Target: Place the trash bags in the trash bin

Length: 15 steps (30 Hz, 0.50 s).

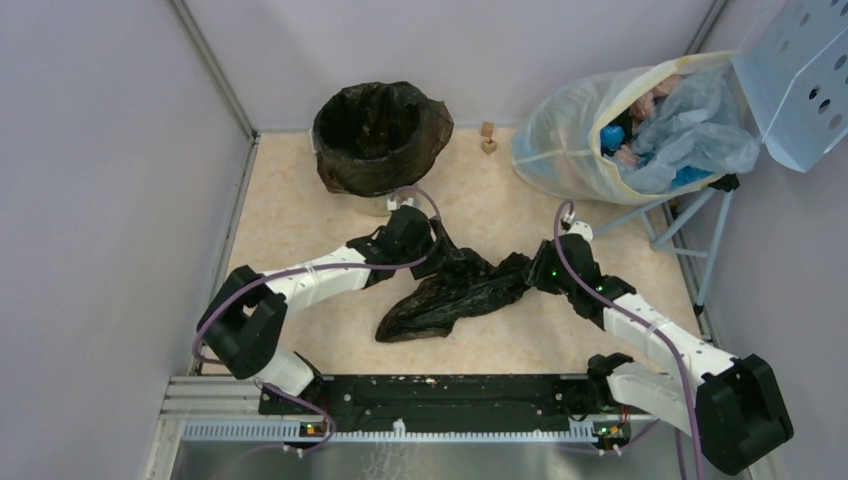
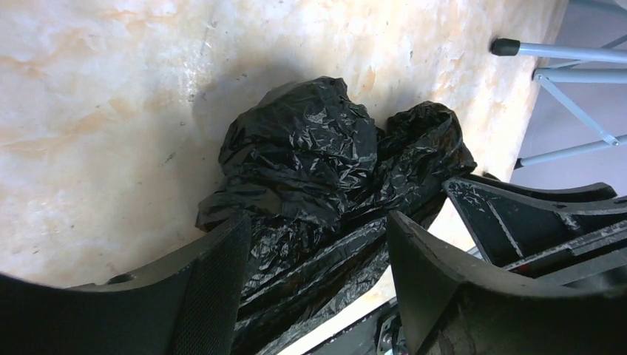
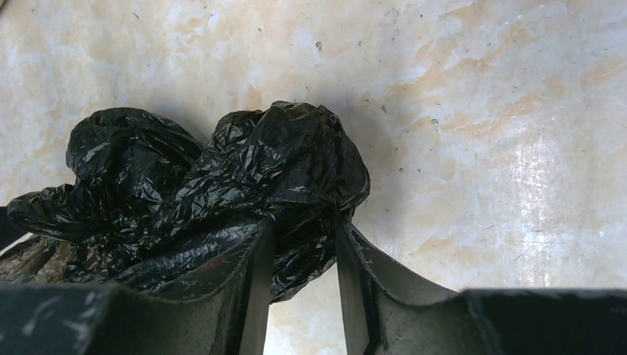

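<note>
Film in a crumpled black heap, the trash bags [image 1: 450, 295] lie on the table [image 1: 300, 200] between the two arms, not yet in the trash bin [image 1: 380, 135]. Seen from above, the long axis of the heap runs from about 8 o'clock to about 2 o'clock. The right gripper [image 1: 535, 268] is at the 2 o'clock end. In its wrist view its fingers [image 3: 255, 274] stand close together with a gap still open between them over the film, so I judge that not yet a grip. The left gripper [image 1: 432, 238] sits on the heap's 11 o'clock side. Its fingers [image 2: 214, 281] stand well apart with film bunched in the gap, and I cannot tell whether they press it or only straddle it. The bin stands at about 11 o'clock from the heap, well apart from it, upright, its mouth lined in black. It is on the left arm's side of the table, and the left gripper is clearly the nearer of the two. The carry therefore has to go up and toward 11 o'clock, and the loose 8 o'clock tail, which neither gripper holds, looks likely to trail.
</note>
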### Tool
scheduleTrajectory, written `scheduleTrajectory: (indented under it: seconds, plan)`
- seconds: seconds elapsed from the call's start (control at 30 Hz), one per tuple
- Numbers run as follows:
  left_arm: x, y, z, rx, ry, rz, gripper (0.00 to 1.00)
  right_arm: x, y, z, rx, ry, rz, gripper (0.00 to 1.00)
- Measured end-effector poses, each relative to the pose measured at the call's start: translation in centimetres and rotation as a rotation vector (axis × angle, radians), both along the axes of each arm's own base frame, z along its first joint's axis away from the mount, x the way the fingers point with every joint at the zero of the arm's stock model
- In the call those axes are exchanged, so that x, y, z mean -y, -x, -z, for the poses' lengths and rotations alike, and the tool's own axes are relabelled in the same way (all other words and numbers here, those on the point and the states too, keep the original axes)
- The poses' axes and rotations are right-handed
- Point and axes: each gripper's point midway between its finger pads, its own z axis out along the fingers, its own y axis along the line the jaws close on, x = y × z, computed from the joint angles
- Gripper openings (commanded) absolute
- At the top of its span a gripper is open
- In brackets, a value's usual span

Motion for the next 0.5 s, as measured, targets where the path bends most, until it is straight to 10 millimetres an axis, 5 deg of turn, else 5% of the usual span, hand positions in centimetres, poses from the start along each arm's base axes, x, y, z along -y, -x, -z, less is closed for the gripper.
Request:
scheduleTrajectory:
  seconds: [0.07,0.13,0.27,0.33,0.5]
  plan:
    - [0.5,-0.1,0.6,-0.015,0.007,-0.002,0.60,0.0,0.0,0.0,0.000,0.000,0.000,0.35]
    - [0.7,-0.1,1.7,-0.032,-0.004,-0.004,0.39,0.0,0.0,0.0,0.000,0.000,-0.001,0.32]
    - [1.2,-0.7,3.3,-0.037,-0.032,0.012,0.00,0.0,0.0,0.0,0.001,0.004,-0.007,0.11]
    - [1.6,-1.4,3.7,-0.030,-0.050,0.022,0.00,0.0,0.1,0.0,0.002,0.005,-0.010,0.00]
    - [1.3,-3.6,2.9,0.045,-0.115,0.017,0.00,0.5,0.3,-0.9,0.028,0.010,-0.001,0.00]
